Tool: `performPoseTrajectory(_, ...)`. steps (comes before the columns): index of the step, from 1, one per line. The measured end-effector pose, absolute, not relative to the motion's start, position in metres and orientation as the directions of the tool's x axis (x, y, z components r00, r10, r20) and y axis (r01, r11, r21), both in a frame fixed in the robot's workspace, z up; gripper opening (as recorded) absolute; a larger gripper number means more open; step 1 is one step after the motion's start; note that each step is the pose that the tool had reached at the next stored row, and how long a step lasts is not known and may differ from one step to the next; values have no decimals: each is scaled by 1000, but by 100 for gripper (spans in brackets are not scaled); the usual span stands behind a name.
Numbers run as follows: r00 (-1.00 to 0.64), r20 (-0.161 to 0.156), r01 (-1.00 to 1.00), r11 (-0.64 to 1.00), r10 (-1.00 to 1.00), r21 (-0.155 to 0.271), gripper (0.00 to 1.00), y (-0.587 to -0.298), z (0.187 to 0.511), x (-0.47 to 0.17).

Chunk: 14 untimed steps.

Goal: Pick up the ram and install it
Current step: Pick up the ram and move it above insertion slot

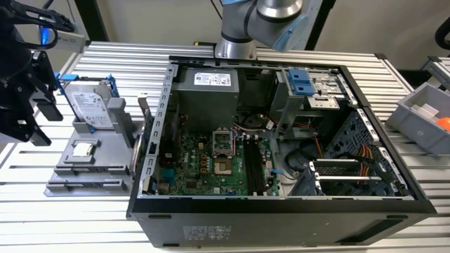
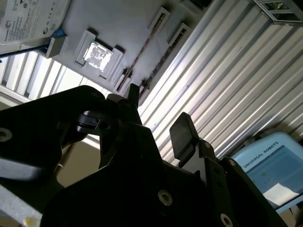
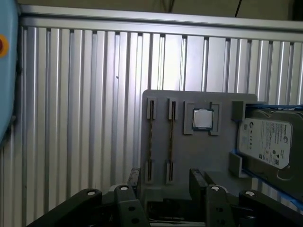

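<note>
Two ram sticks [image 3: 150,142] [image 3: 170,142], one processor chip [image 3: 202,119] and one hard drive [image 3: 267,142] sit on a single grey holder [image 3: 189,156]. The worktop [image 1: 70,211] carries one open computer case [image 1: 281,226], with one motherboard [image 1: 204,168] and one power supply [image 1: 204,97] inside, and one grey bin [image 1: 414,121] at the case's 3 o'clock in the exterior view. One orange item [image 1: 443,124] lies in that bin.

I see my gripper [image 3: 166,189], fingers [image 3: 199,182] spread apart, by the grey tray [image 3: 222,165] on the ribbed table [image 3: 85,118]. Two thin ram sticks [image 3: 170,137] stand on edge in its slots, with the chip [image 3: 202,118] between them and the hard drive [image 3: 267,142].
</note>
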<state>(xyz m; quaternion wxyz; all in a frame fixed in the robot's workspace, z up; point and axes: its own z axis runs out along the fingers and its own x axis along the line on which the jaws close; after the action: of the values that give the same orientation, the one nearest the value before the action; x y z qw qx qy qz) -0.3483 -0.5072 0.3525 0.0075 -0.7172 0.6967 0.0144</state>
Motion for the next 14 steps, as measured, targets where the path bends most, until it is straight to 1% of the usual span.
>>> performPoseTrajectory(14, 27, -31, -1000, -27, -999, 9, 100, -507, 345, -348)
